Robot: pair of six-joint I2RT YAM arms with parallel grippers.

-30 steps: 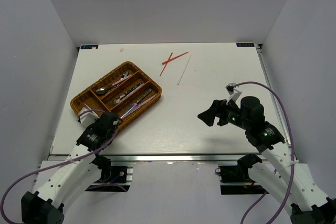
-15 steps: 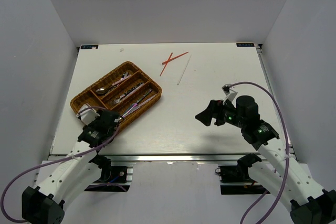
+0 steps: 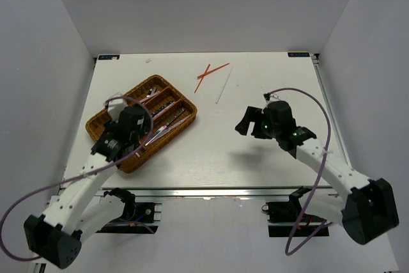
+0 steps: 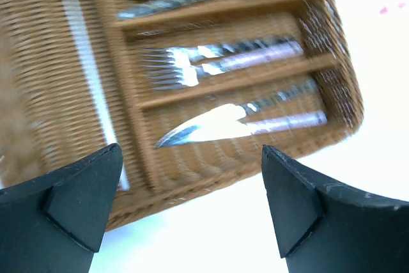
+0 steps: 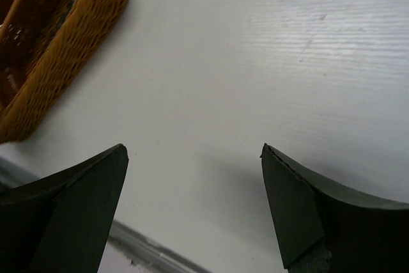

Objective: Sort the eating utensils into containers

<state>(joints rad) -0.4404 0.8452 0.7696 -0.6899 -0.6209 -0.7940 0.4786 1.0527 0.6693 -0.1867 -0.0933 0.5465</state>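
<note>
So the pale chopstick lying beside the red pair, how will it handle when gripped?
The pale chopstick looks straight and thin, so it is probably stiff and light. Lying flat on the smooth table, it offers little to pinch and may slide or roll if nudged.

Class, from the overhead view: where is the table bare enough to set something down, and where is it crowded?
Bare: the table between the wicker tray and the right end effector, and the far right corner beyond the white chopstick. Crowded: the tray's compartments and the crossed red chopsticks.
</note>
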